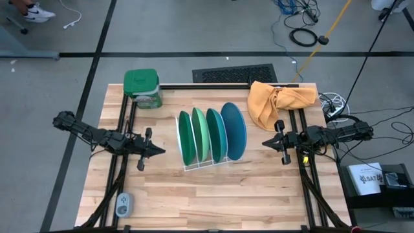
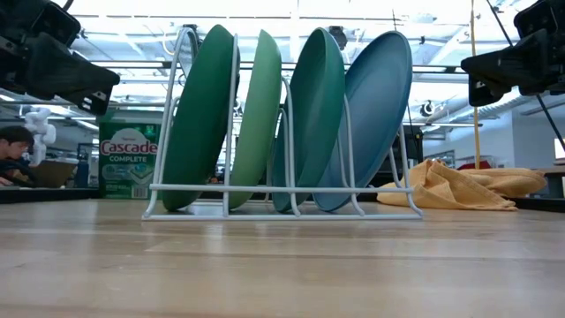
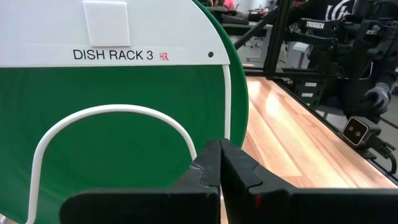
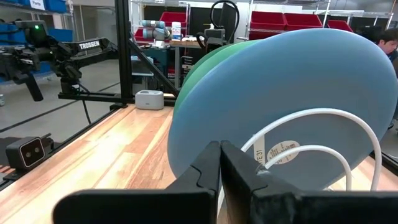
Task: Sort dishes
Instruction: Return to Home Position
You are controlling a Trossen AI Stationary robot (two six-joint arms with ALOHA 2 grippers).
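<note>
Four plates stand on edge in a white wire rack (image 1: 194, 165) at the table's middle: dark green (image 1: 185, 137), light mint green (image 1: 200, 133), teal (image 1: 216, 134) and blue (image 1: 234, 131), from left to right. They lean against the rack's wire loops in the low view (image 2: 282, 190). My left gripper (image 1: 160, 151) is shut and empty, left of the rack, facing the dark green plate (image 3: 124, 155). My right gripper (image 1: 265, 143) is shut and empty, right of the rack, facing the blue plate (image 4: 280, 106).
A green-lidded square container (image 1: 142, 87) stands at the table's far left. An orange cloth (image 1: 278, 100) lies crumpled at the far right. A small grey device (image 1: 123, 204) lies at the near left corner. Bare wood stretches in front of the rack.
</note>
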